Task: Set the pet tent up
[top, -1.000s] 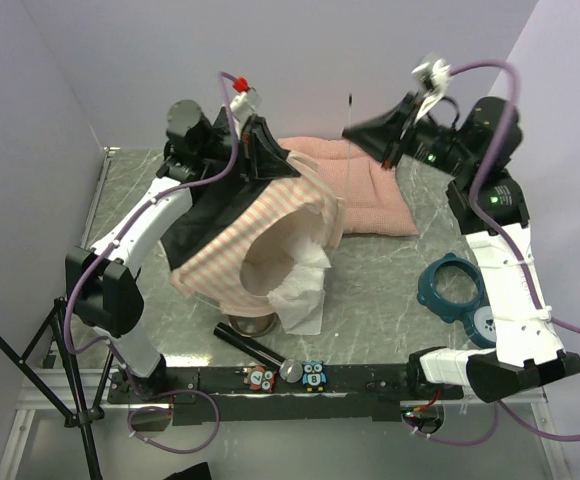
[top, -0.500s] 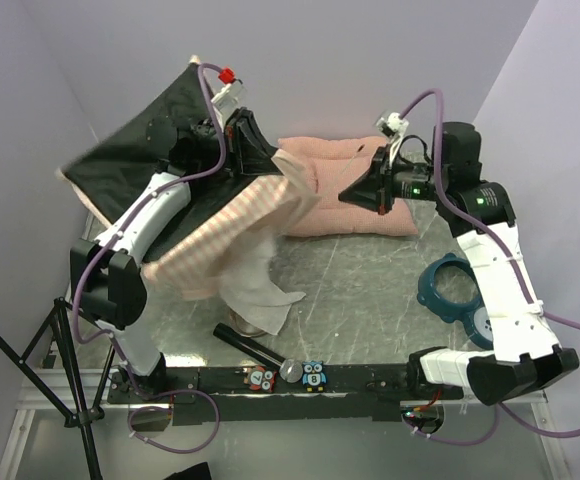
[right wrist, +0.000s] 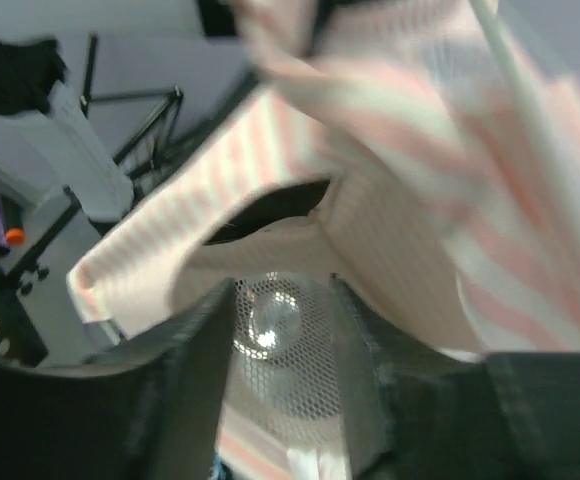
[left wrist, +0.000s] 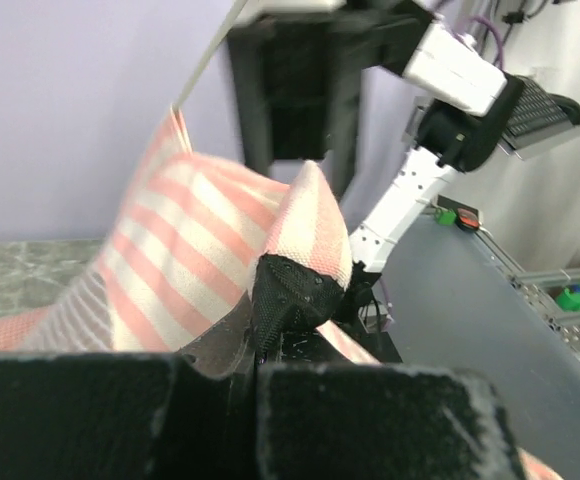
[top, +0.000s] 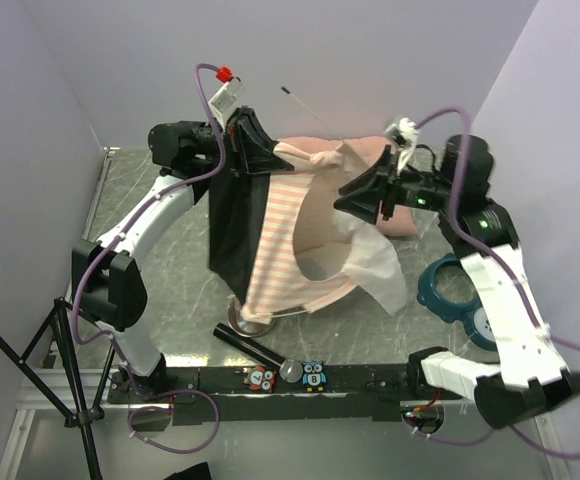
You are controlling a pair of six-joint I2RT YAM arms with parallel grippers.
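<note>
The pet tent (top: 292,230) hangs in the air, its black floor (top: 232,225) to the left, pink-and-white stripes in the middle and white mesh (top: 382,268) trailing low on the right. A thin white pole (top: 306,104) sticks up behind it. My left gripper (top: 253,150) is raised at the back and shut on a black corner of the tent (left wrist: 290,295); its jaws are pressed together on that corner (left wrist: 253,365). My right gripper (top: 346,198) is at the tent's right side, open; in its wrist view mesh (right wrist: 288,395) shows between its fingers (right wrist: 285,350).
A pink quilted cushion (top: 407,222) lies at the back right, mostly hidden by the tent. A steel bowl (top: 253,325) sits under the tent's lower edge, with a black cylinder (top: 255,347) and owl figures (top: 313,375) in front. Teal ring-shaped parts (top: 452,285) lie at the right.
The tent swung from the far left back to the middle, where it now hangs down. The right gripper opened and stayed close to the tent's right side.
</note>
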